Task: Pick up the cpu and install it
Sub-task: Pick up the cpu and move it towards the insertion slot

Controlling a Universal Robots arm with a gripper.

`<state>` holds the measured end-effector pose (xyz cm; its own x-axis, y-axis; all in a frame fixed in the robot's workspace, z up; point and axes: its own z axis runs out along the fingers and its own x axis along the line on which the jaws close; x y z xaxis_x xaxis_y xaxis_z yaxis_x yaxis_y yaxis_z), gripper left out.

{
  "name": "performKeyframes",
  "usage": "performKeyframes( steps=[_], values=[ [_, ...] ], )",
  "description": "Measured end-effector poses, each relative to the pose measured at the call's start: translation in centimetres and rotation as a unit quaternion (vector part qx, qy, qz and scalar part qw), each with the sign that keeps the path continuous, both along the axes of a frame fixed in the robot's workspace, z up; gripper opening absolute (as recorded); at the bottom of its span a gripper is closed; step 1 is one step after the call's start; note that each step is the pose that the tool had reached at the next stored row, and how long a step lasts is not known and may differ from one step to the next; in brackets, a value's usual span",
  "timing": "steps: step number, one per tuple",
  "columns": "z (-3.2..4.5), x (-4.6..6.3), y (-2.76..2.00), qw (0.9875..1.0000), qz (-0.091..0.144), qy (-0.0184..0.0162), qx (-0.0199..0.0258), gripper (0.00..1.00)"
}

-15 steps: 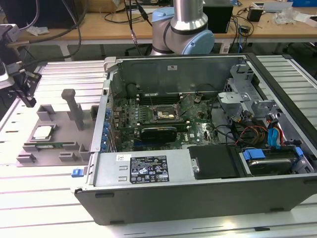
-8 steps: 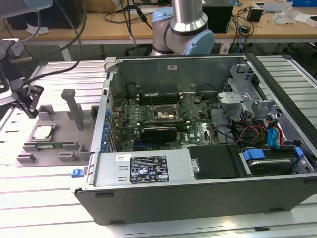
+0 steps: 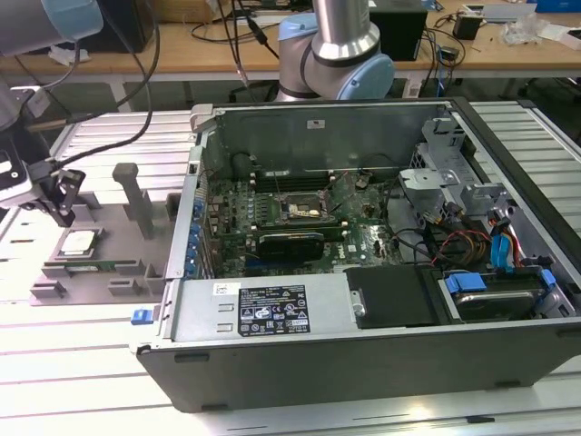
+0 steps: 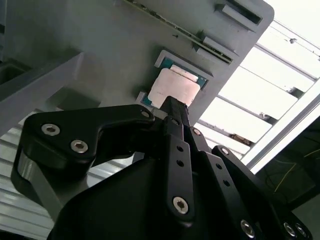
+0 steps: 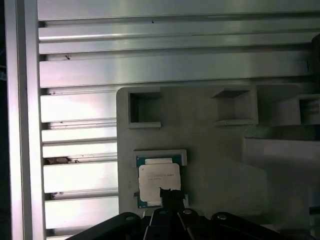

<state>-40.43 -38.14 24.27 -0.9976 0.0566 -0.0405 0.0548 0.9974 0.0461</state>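
Looking down, I see my end effector (image 5: 170, 194) with its fingers pressed together, holding nothing. It hangs just above the cpu (image 5: 158, 176), near one edge. The cpu lies flat in a pocket of the grey tray (image 5: 220, 165) on the bench (image 5: 80, 65), beside the computer case (image 3: 363, 363).

Item: cpu (image 5: 157, 180), small flat square chip
Top: silvery-grey metal, facing up
Pose: lying flat
Place: seated in a recess of the grey tray (image 3: 123, 238)
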Motion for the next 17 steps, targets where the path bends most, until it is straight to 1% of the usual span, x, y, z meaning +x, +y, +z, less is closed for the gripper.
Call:
performKeyframes(
  steps=[6,9,11,17],
  values=[
    [-0.97,0.0,-0.05,1.0000,0.009,-0.0001,0.0000,0.11],
    [-1.41,0.0,-0.05,0.9999,0.016,-0.0006,0.0000,0.11],
    [-1.88,-0.1,-0.06,0.9998,0.021,-0.0013,0.0000,0.11],
    [-1.89,-0.1,-0.05,0.9998,0.022,-0.0013,0.0000,0.11]
  ],
)
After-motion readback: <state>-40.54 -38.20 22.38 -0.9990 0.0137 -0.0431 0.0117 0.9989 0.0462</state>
